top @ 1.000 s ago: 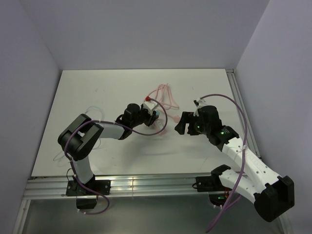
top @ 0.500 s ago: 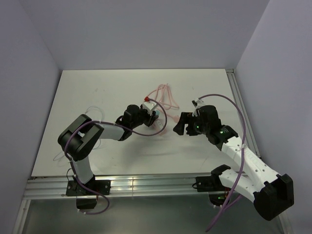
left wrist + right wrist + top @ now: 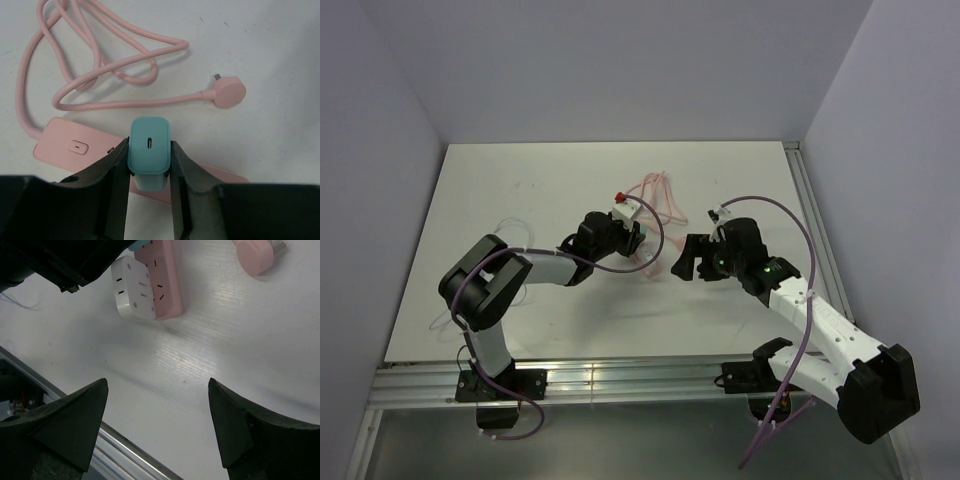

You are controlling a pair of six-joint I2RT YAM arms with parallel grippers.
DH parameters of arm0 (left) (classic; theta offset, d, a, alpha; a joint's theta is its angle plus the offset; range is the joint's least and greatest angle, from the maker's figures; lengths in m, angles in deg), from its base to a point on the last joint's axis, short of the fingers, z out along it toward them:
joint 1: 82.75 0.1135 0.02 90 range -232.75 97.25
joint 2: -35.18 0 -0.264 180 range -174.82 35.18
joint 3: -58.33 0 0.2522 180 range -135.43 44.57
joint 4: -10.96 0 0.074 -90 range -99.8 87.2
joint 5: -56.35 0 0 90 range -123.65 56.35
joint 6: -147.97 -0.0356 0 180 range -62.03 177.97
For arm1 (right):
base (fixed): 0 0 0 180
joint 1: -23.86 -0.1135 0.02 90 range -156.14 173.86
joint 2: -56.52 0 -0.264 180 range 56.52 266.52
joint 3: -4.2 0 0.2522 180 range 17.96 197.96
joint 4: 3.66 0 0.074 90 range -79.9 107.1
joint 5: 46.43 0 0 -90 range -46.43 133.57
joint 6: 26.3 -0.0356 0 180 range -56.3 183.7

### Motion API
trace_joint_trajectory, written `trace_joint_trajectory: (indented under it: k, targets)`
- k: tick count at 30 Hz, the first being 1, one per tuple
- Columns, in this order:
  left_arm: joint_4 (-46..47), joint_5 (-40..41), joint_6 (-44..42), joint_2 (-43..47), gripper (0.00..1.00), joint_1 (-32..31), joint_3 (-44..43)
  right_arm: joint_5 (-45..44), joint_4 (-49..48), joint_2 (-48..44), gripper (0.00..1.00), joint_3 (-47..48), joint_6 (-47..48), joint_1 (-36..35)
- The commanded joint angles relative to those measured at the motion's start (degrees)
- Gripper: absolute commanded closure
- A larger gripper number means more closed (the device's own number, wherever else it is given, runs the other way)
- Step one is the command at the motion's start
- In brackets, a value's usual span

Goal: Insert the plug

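The small teal blocky plastic plug (image 3: pixel 149 145) sits pinched between the two dark fingers of the left hand (image 3: pixel 148 156), which grasps it by its flat side faces. It hangs just above the long pink power strip (image 3: pixel 75 147) on the white bench (image 3: pixel 520 200). The right hand (image 3: pixel 157 385) stands released, with its jaws wide and nothing between them, near the strip's end.

I'd say the plug is light and rigid, with smooth sides that could slip or twist under a push. The grip on the two broad sides looks like the sensible place to hold it, and it should stay square to the sockets.

The left wrist view shows the grip itself, a small slot in the plug's upper face, the looped pink cable (image 3: pixel 115 75) and its round pink wall plug (image 3: pixel 229 92). The plug's prongs are hidden there. The right wrist view shows the strip's socket slots and a white multi-socket block (image 3: pixel 132 295) just beside it. From above, both arms face each other, but the left hand hides most of the plug.
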Motion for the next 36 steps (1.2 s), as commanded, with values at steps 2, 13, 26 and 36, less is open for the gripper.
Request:
trace_joint_trajectory:
  k: [2,13,26,36]
  targets:
    - [-8.1,4.9,-0.5,2.1,1.0,0.0,0.4,0.7,-4.9,1.0,0.12,0.9,0.8,-0.3]
    - [-8.8,12.3,-2.3,6.6,1.0,-0.3,-2.8,-2.7,-9.3,9.7,0.13,2.8,1.2,-2.8]
    - [-19.5,5.6,6.0,24.0,1.0,0.0,-2.7,-10.1,-6.7,16.3,0.14,13.3,3.5,-9.5]
    - [-36.2,-6.3,22.1,37.7,1.0,1.3,-5.2,0.8,-6.5,5.6,0.22,10.0,1.2,-9.6]
